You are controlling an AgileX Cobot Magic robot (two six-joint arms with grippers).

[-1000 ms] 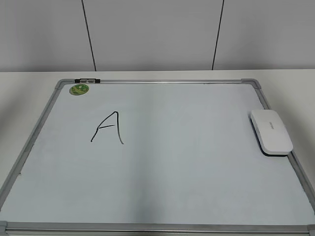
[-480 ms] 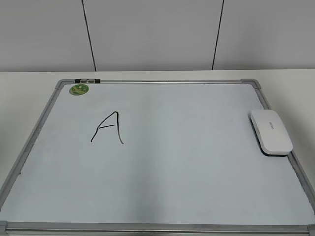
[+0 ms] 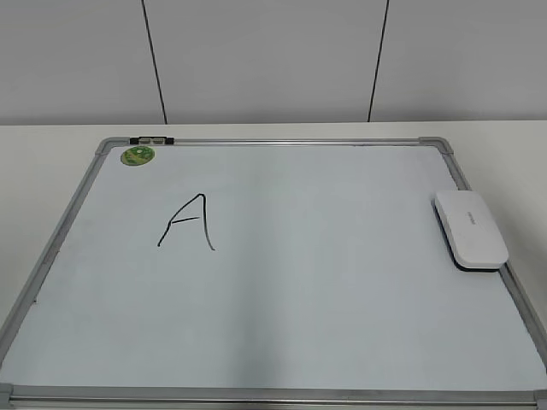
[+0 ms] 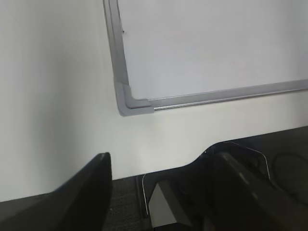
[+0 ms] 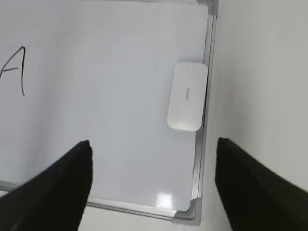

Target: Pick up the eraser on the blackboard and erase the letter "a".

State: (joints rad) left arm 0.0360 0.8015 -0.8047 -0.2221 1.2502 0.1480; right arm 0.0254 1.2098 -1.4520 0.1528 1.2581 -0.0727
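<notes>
The blackboard (image 3: 325, 290), a white dry-erase board with a silver frame, lies flat on the table. The white eraser (image 3: 469, 229) lies on its right edge; it also shows in the right wrist view (image 5: 187, 96). The only letter I see is a tall pointed capital "A" (image 3: 188, 222), left of centre; no small lowercase "a" shows. Neither gripper shows in the exterior view. My right gripper (image 5: 151, 183) is open and empty, above the board's near right corner, short of the eraser. My left gripper (image 4: 161, 187) is open and empty, off the board near its front left corner (image 4: 126, 103).
A small round green magnet (image 3: 138, 155) sits at the board's far left corner, beside a small clip on the frame (image 3: 151, 139). White table surrounds the board. A grey panelled wall stands behind. Dark floor and robot base show under the left gripper.
</notes>
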